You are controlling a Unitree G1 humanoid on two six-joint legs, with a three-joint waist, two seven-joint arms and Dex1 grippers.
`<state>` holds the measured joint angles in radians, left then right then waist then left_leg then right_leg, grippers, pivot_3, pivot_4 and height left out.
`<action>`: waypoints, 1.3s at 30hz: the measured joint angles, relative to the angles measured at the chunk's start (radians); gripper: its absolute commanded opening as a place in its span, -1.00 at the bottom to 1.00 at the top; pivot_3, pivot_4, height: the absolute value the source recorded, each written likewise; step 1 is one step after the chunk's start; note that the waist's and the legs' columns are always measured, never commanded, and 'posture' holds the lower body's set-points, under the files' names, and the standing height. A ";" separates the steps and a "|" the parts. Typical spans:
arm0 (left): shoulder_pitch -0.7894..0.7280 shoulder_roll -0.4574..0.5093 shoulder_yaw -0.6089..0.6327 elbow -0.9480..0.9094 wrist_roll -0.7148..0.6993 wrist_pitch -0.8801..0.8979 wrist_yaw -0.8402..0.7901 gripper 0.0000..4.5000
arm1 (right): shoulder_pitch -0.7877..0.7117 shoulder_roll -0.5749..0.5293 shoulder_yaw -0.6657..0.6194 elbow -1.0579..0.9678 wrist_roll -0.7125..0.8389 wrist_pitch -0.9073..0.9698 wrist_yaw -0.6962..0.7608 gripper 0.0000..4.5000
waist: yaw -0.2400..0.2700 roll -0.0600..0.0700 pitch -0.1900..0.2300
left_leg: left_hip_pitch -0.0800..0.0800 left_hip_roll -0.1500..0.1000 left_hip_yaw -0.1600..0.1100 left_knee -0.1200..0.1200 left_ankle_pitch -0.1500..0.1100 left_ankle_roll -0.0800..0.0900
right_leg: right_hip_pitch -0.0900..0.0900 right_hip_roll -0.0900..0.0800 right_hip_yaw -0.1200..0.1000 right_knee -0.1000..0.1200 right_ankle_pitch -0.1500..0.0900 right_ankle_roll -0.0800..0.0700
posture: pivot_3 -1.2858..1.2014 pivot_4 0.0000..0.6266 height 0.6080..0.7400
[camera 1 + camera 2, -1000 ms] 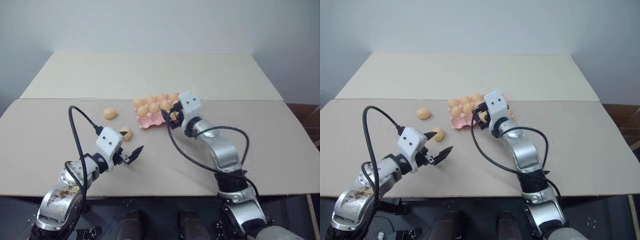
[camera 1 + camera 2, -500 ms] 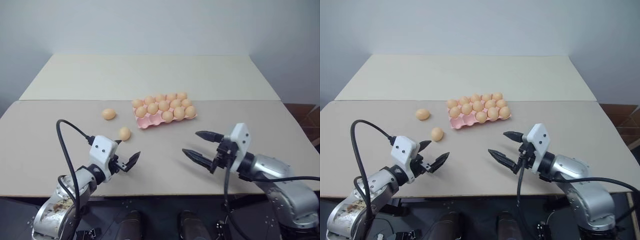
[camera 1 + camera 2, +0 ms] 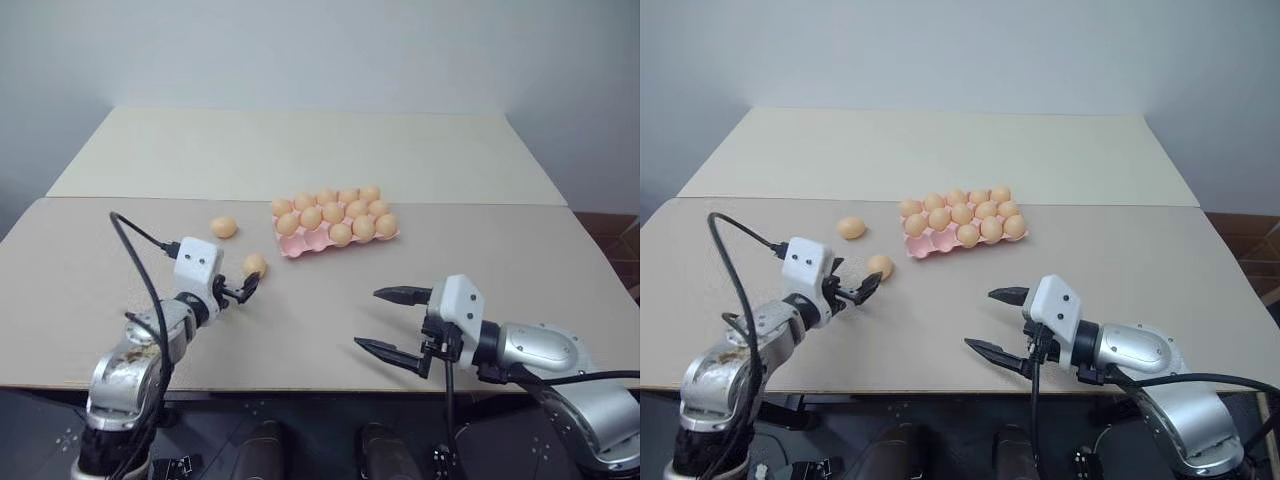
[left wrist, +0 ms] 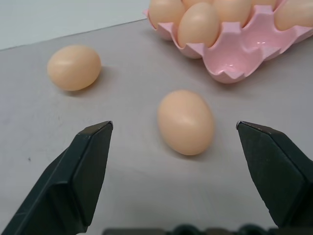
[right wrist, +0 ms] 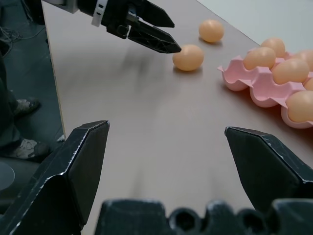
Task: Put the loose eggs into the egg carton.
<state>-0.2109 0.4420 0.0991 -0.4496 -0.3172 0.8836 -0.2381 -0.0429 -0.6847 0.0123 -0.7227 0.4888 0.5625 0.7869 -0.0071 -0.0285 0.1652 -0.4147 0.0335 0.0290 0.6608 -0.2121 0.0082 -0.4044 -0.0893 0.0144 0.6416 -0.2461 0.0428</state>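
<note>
With 2 loose eggs (image 4: 186,122) on the desk (image 3: 300,310) beside the egg carton (image 3: 335,225), the empty, wide-open left claw (image 4: 173,134) should gently pinch the near, smooth, fragile shell's sides.

Left tool (image 3: 245,288) apparently open beside loose egg (image 3: 255,265) on table (image 3: 300,330).

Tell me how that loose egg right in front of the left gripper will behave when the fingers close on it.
The nearer loose egg lies on its side on the bare table, so it would probably roll if only one finger of the open left gripper touches it. Its smooth, rounded shell looks slippery and may squirt out of a pinch. It is likely fragile, so squeeze gently.
</note>
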 measured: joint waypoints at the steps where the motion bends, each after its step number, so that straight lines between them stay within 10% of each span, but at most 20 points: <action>1: -0.017 -0.002 -0.008 0.020 0.004 0.004 0.004 0.93 | 0.002 0.001 0.005 0.001 -0.005 -0.011 0.001 0.99 | 0.000 0.000 0.000 | 0.000 0.000 0.000 0.000 0.000 0.000 | 0.000 0.000 0.000 0.000 0.000 0.000 | 0.03 -0.52 1.00; 9: -0.091 -0.047 -0.048 0.116 0.019 0.015 0.010 0.87 | -0.014 0.008 0.021 0.010 -0.017 -0.035 -0.003 1.00 | -0.001 0.000 0.000 | 0.000 0.000 0.000 0.000 0.000 0.000 | 0.000 0.000 0.000 0.000 0.000 0.000 | 0.03 -0.52 1.00; 20: -0.092 -0.058 -0.050 0.146 0.028 0.016 0.015 -0.36 | -0.059 0.011 0.021 0.010 -0.009 -0.028 -0.024 1.00 | 0.000 0.000 0.000 | 0.000 0.000 0.000 0.000 0.000 0.000 | 0.000 0.000 0.000 0.000 0.000 0.000 | 0.03 -0.52 1.00; 39: -0.248 -0.121 -0.226 0.152 0.108 -0.093 0.000 -0.46 | -0.132 -0.017 0.024 -0.001 0.041 0.010 -0.038 1.00 | 0.012 -0.001 0.000 | -0.001 -0.001 0.000 0.000 0.000 0.000 | 0.000 -0.001 0.000 0.000 0.000 0.000 | 0.03 -0.52 1.00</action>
<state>-0.4588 0.3208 -0.1265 -0.2973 -0.2091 0.7905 -0.2381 -0.1746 -0.7019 0.0360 -0.7234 0.5302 0.5728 0.7490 0.0046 -0.0292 0.1654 -0.4154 0.0323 0.0287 0.6610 -0.2121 0.0082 -0.4043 -0.0900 0.0146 0.6414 -0.2459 0.0432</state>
